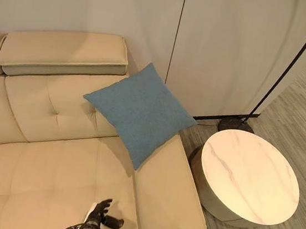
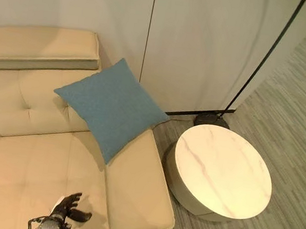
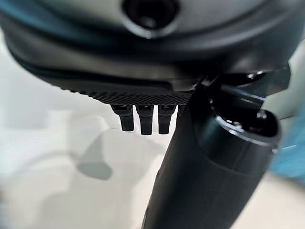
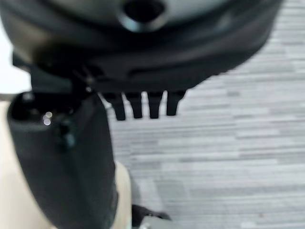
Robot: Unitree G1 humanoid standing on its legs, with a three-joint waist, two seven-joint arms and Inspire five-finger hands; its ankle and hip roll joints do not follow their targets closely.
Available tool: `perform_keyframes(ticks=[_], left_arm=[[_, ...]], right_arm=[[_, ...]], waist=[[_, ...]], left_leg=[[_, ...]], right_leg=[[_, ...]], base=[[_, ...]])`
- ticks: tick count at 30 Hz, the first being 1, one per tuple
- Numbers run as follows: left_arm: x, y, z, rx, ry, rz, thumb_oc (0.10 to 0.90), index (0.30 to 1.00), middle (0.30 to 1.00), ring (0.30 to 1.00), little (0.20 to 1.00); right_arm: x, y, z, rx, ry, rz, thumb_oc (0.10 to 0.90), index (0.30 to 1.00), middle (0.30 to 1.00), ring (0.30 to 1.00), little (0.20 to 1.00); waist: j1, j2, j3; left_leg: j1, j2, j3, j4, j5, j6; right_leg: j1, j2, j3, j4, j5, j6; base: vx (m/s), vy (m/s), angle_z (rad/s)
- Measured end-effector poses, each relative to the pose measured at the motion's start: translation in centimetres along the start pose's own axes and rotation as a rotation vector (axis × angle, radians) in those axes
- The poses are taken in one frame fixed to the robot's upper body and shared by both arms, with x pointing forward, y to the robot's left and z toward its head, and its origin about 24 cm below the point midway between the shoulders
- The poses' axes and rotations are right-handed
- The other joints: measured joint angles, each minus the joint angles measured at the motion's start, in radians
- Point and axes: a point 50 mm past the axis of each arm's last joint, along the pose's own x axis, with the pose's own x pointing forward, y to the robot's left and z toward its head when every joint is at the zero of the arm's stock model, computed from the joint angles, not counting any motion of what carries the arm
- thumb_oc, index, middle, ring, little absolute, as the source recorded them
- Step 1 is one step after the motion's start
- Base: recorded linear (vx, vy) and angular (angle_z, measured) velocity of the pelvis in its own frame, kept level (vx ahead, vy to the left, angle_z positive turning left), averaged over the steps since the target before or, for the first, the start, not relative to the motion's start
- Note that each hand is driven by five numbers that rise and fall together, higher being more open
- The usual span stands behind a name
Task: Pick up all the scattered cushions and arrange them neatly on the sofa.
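Cushion: one, square, blue-grey, woven-looking, standing on a corner and leaning against the cream sofa backrest by the end armrest. One round marble-topped side table stands beside the sofa. Left robot hand hovers over the seat, fingers relaxed, empty; right robot hand likewise released.

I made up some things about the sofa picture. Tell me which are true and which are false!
1. The blue cushion leans on the sofa backrest. True.
2. The round table stands on the sofa. False: it stands on the floor beside the sofa's arm.
3. The left hand holds the cushion. False: it is open above the seat, apart from the cushion.
4. A lamp pole rises from a base behind the table. True.
5. The right hand holds a cushion. False: it is open over the floor.
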Motion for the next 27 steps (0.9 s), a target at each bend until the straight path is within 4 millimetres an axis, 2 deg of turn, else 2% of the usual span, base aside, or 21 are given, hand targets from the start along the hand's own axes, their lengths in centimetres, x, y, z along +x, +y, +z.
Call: perform_keyframes(ticks=[3,6,11,18,19,27], left_arm=[[0.1,-0.1,1.8,-0.043,-0.079,0.014,0.8,0.9,0.9,0.9,0.9],[0.0,0.0,2.5,-0.102,-0.11,0.035,0.8,0.9,0.9,0.9,0.9],[0.0,0.8,4.4,-0.257,-0.166,0.123,0.8,0.9,0.9,0.9,0.9],[0.6,1.2,6.9,-0.317,-0.219,0.221,0.8,0.9,0.9,0.9,0.9],[0.9,1.3,8.4,-0.345,-0.25,0.24,0.8,0.9,0.9,0.9,0.9],[1.7,1.4,15.8,-0.514,-0.416,0.242,0.8,0.9,0.9,0.9,0.9]], right_arm=[[0.0,0.0,0.2,0.006,-0.009,-0.008,0.8,0.9,0.9,0.9,0.9],[-0.1,0.0,-0.3,0.01,0.006,-0.017,0.8,0.9,0.9,0.9,0.9],[-0.1,0.0,-0.5,0.018,0.017,-0.042,0.8,0.9,0.9,0.9,0.9],[0.1,-0.4,0.5,0.024,0.007,-0.093,0.8,0.9,0.9,0.9,0.9],[0.2,-0.5,0.9,0.025,-0.003,-0.102,0.8,0.9,0.9,0.9,0.9],[0.3,-0.7,2.1,0.008,-0.033,-0.13,0.8,0.9,0.9,0.9,0.9]], waist=[[-0.003,0.019,-0.012],[-0.003,0.037,-0.024],[-0.008,0.04,-0.018],[-0.037,0.051,-0.014],[-0.038,0.054,-0.011],[-0.085,0.067,-0.01]], left_leg=[[-0.005,0.002,0.0,-0.013,0.003,-0.005],[-0.015,0.0,0.0,-0.013,0.003,-0.006],[-0.034,0.0,0.002,-0.012,0.011,-0.015],[-0.091,-0.004,0.026,-0.014,0.015,-0.013],[-0.114,-0.007,0.04,-0.014,0.018,-0.009],[-0.203,-0.019,0.072,-0.013,0.027,-0.004]], right_leg=[[-0.003,0.0,-0.001,0.001,-0.001,0.002],[-0.013,-0.001,-0.002,0.001,-0.001,0.003],[-0.039,-0.002,-0.004,0.001,0.007,0.003],[-0.106,-0.006,0.012,0.001,0.022,0.009],[-0.135,-0.007,0.03,0.001,0.03,0.012],[-0.232,-0.017,0.053,0.002,0.055,0.02]], base=[[-0.03,-0.059,0.03],[-0.05,-0.049,0.01],[-0.03,-0.024,-0.01],[-0.05,-0.006,-0.1],[-0.05,0.006,-0.25],[-0.04,-0.007,-0.12]])
